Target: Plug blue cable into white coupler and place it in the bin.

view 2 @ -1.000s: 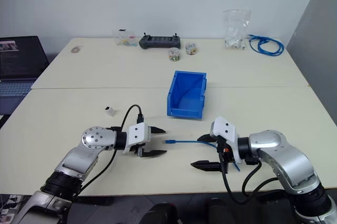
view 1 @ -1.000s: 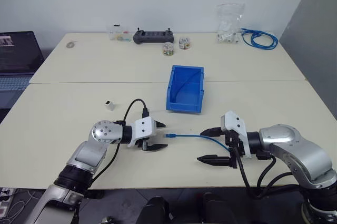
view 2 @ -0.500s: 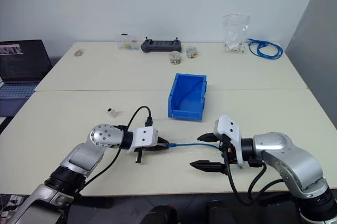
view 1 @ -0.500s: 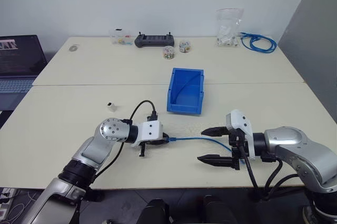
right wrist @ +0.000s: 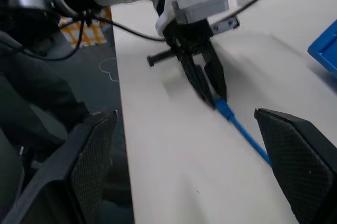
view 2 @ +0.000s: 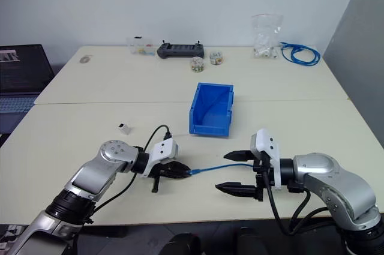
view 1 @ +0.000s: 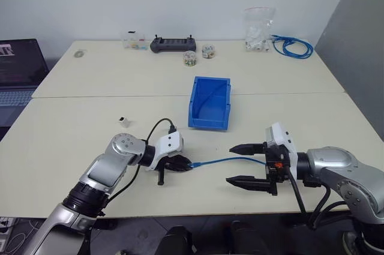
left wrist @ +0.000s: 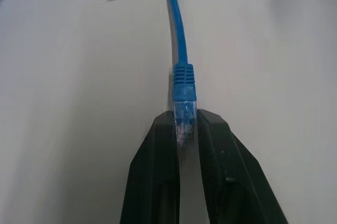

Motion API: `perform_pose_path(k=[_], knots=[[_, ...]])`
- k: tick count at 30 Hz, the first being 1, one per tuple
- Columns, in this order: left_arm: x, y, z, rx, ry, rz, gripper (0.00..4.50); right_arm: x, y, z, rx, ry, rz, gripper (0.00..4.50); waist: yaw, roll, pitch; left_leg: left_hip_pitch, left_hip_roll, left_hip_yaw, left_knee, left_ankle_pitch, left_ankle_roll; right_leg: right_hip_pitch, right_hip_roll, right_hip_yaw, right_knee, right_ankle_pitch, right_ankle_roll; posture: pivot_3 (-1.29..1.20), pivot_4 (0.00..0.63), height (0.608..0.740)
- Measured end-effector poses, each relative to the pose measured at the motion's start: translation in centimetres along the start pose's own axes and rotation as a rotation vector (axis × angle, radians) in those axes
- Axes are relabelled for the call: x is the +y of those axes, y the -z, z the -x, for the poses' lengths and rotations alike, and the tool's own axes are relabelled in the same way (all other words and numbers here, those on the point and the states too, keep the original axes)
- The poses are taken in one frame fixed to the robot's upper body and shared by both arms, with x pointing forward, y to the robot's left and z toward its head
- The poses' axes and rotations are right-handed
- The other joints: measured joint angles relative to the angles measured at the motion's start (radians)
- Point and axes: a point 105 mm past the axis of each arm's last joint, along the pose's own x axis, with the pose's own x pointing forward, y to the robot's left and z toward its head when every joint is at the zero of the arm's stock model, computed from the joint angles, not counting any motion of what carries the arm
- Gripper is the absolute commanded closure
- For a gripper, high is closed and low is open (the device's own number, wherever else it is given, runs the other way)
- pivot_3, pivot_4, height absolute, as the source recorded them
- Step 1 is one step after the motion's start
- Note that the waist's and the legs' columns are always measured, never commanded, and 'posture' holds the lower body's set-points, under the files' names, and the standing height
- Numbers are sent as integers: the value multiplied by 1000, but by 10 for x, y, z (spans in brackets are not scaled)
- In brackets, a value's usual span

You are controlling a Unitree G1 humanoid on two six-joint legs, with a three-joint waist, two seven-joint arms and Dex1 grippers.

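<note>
One blue cable (view 1: 225, 160) lies mid-frame on the bench (view 1: 72, 141), plug clenched in the left gripper (view 1: 185, 164); right gripper (view 1: 237, 163) released. One bin (view 1: 209, 102) above centre, one white coupler (view 1: 123, 120) centre-left, nothing between.

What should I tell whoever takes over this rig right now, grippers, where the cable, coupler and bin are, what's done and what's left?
Left gripper: shut on the clear plug of the blue cable, low over the table's near edge.
Right gripper: open, empty, fingers either side of the cable's other stretch.
White coupler: loose on the table, left of the bin, untouched.
Bin: mid-table, upright; whether anything lies in it I cannot tell.
Done: plug end gripped.
Left: pick up the coupler, push the plug into its socket, put the joined pair in the bin.
</note>
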Motion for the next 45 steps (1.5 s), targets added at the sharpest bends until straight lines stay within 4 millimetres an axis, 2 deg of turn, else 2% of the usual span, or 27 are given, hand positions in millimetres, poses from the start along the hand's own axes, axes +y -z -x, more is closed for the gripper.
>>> perform_pose_path(k=[3,7,12,16,19,28,33,37,40,45], knots=[[-3,-25,-2,-118,31,54,4286,6,-1,1,-49,21,-19,81,5,0,0,-4,-1,-2,2,0,0,-2,-1,-2,0,0,0,0,150,740],[-3,-57,6,-271,46,127,4286,17,9,4,-67,51,-67,81,12,0,0,-5,-1,-3,1,0,0,-2,-1,-3,-1,0,0,0,150,740],[-5,-77,11,-360,92,194,4286,23,20,3,-51,56,-143,81,7,0,1,-4,-1,-3,1,0,0,-2,-1,-3,-1,0,0,0,150,740],[-12,-81,15,-390,164,264,4286,3,13,-2,-147,85,-278,81,-1,0,1,-4,0,-3,1,0,0,-2,0,-3,-1,0,0,0,150,740],[-17,-79,18,-379,200,304,4286,-6,8,-1,-174,106,-313,81,1,0,2,-4,-1,-3,1,0,0,-2,0,-3,-1,0,0,0,150,740],[-25,-77,19,-380,260,382,4286,-4,-12,-14,-259,61,-314,81,1,0,2,-5,-1,-3,1,0,0,-3,-1,-3,-1,0,0,0,150,740],[-27,-79,19,-389,267,388,4286,-2,-13,-25,-262,28,-330,81,1,1,2,-7,-1,-3,1,0,0,-5,-1,-2,-1,0,0,0,150,740],[-27,-78,19,-389,263,395,4286,0,-12,-26,-258,19,-334,81,2,1,2,-8,-1,-3,1,0,0,-7,-1,-2,-1,0,-1,0,150,740],[-29,-77,19,-391,266,397,4286,1,-13,-27,-261,10,-338,568,1,1,2,-8,-1,-3,1,0,0,-7,-1,-2,0,0,-1,0,150,740],[-31,-77,21,-390,273,397,4286,2,-14,-27,-268,-1,-346,1805,1,1,2,-8,-1,-3,1,0,0,-7,-1,-2,0,0,-1,0,150,740]])
